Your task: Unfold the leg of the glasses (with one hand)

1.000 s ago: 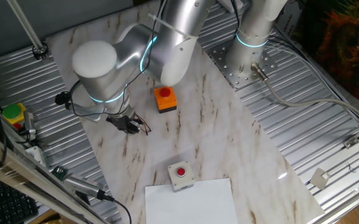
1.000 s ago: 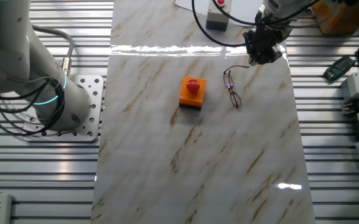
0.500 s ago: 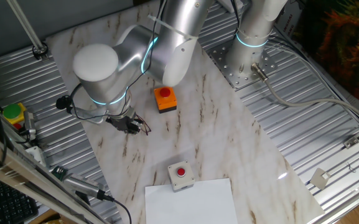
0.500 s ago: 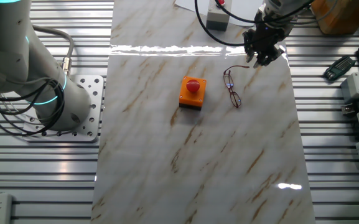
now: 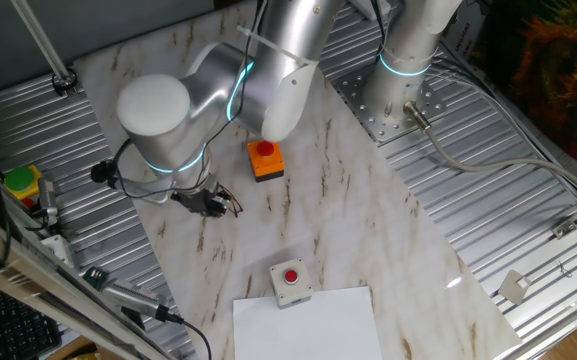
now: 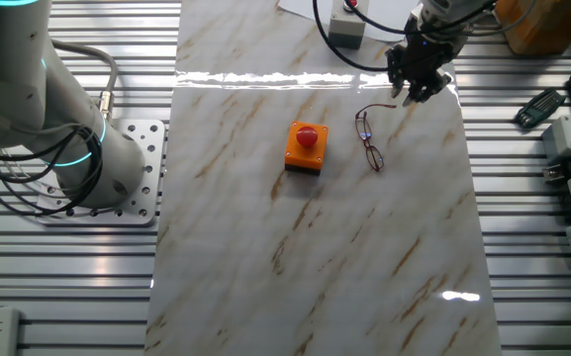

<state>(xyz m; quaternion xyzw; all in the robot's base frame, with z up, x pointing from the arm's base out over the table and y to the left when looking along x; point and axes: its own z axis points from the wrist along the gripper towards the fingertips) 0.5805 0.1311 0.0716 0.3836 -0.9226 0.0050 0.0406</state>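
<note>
In one fixed view, a glossy silver arm (image 5: 218, 85) bends over a marbled white table (image 5: 348, 230); its dark gripper (image 5: 211, 202) sits low beside thin wire glasses (image 5: 230, 203), mostly hidden; whether the fingers grip cannot be told; a boxy orange button (image 5: 264, 159) stands nearby. In the other fixed view, the gripper (image 6: 413, 87) hovers at the tip of one slender temple of the glasses (image 6: 367, 139), which lie flat right of the button (image 6: 306, 147); jaw spread unclear.

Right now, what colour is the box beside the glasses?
Orange square box with a red button, clearest in the other fixed view.
</note>
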